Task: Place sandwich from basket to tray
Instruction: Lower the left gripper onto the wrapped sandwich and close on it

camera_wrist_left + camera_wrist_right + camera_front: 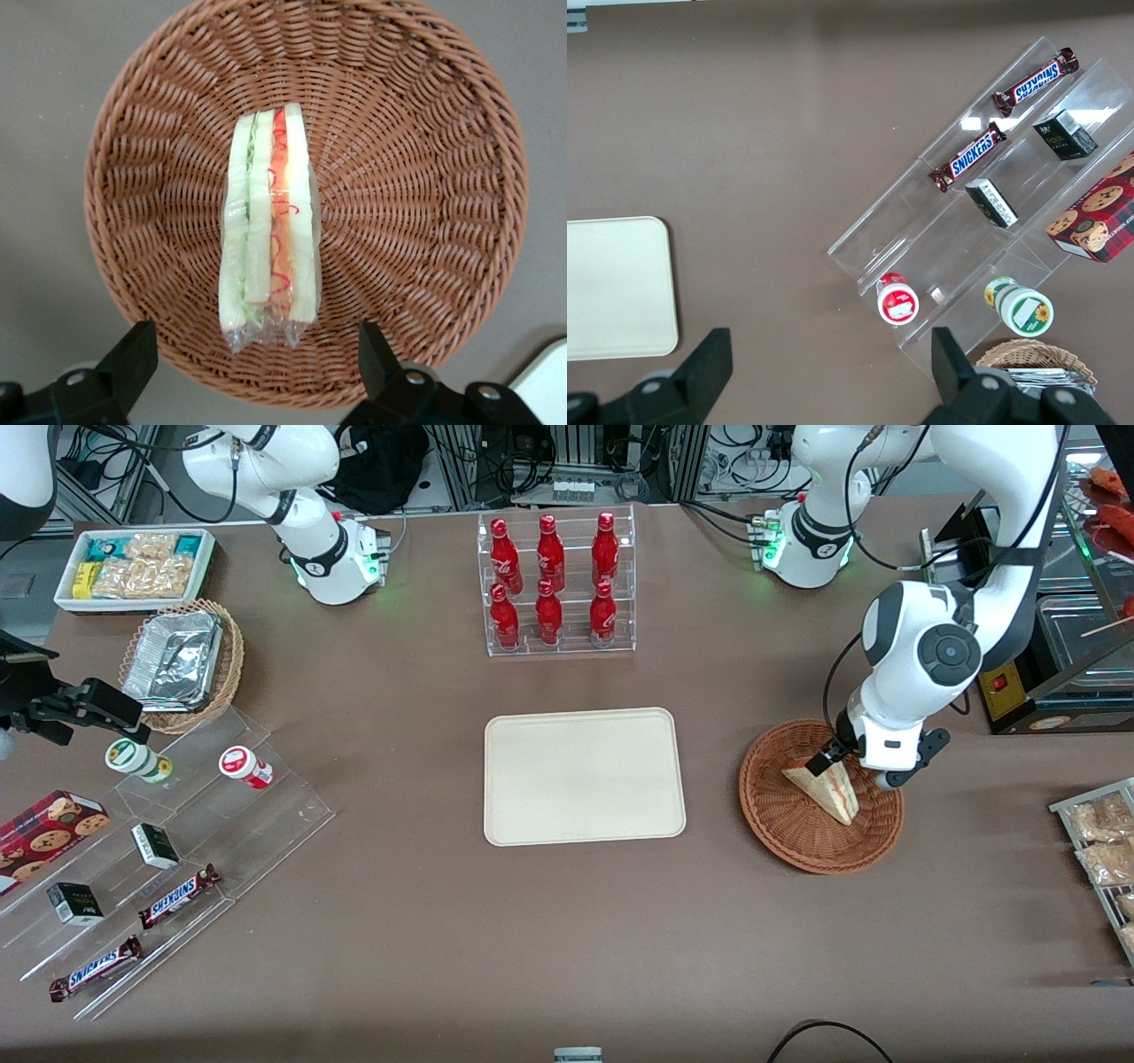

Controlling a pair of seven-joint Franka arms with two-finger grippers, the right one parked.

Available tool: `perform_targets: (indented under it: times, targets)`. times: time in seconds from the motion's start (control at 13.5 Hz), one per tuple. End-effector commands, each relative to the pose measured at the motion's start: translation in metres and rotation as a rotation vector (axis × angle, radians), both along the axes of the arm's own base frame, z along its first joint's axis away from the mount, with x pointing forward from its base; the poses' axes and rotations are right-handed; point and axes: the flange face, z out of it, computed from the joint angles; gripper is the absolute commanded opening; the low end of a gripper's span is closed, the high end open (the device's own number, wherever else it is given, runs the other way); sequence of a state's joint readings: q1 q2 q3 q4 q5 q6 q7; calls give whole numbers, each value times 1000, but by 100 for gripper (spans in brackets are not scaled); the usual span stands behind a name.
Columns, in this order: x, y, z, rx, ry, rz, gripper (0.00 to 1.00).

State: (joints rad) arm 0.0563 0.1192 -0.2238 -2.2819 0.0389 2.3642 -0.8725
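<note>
The sandwich [828,790], a wrapped white-bread wedge with orange and green filling, lies in the reddish-brown wicker basket [797,850] toward the working arm's end of the table. My gripper [859,771] hovers just above the basket, over the sandwich's end farther from the front camera. In the left wrist view the gripper [255,363] is open and empty. Its two black fingers [133,361] stand wide apart, and the sandwich [270,221] lies crosswise to the line between them, in the basket [425,177]. The cream tray [585,775] lies flat at mid-table, beside the basket, and also shows in the right wrist view [616,288].
A clear rack of red bottles [558,584] stands farther from the front camera than the tray. A stepped acrylic stand [168,850] with snack bars, a tan basket of foil containers [182,664] and a white snack bin [133,567] lie toward the parked arm's end. Snack packets [1103,841] lie near the basket.
</note>
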Motion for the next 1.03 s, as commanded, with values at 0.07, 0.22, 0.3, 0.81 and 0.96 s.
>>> perform_targets:
  times: [0.07, 0.22, 0.3, 0.81, 0.96]
  targets:
    - [1, -1, -15, 0, -4, 23, 100]
    - [4, 3, -27, -9, -14, 33, 100]
    - [5, 2, -32, -14, -16, 34, 100]
    - [8, 5, -39, -20, -20, 45, 19]
    - [10, 6, -32, -19, -32, 45, 13]
